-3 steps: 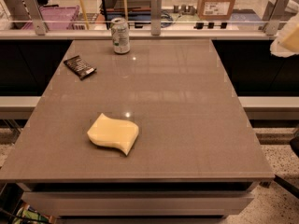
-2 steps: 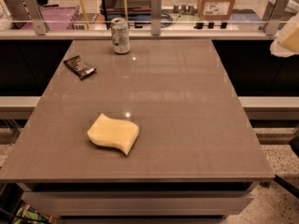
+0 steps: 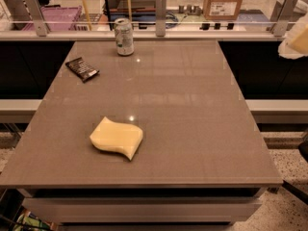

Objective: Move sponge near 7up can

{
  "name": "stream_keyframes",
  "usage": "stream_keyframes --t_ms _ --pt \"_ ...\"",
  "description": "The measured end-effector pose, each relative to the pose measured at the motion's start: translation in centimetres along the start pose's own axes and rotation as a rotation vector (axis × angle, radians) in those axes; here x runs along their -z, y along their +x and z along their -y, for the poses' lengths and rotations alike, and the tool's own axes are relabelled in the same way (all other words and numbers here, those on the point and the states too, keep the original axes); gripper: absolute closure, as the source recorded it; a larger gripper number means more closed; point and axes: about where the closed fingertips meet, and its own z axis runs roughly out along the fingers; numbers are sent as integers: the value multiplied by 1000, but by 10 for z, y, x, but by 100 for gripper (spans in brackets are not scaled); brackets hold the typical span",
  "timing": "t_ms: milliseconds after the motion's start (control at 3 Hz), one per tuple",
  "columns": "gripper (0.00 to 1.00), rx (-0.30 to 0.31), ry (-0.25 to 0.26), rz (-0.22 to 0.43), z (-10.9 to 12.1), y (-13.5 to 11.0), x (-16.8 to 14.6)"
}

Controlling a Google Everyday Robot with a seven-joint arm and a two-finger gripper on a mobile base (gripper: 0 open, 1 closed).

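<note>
The pale yellow, wavy-edged foam sponge (image 3: 117, 138) lies flat on the grey-brown table (image 3: 192, 109), well apart from the upright silvery-green 7up can (image 3: 124, 36) and on its camera side. A small black snack packet (image 3: 82, 69) lies near the can, to its left. The pale gripper (image 3: 297, 36) hangs far right of the can, past the table's edge; I cannot tell whether it is apart or together.

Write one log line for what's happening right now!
sponge flat, table front | can upright, far edge | apart | gripper out of view
</note>
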Motion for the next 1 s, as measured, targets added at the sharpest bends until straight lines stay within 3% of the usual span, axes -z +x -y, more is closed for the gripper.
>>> stream_keyframes --t_ms 1000 --pt "6 0 0 0 0 0 0"
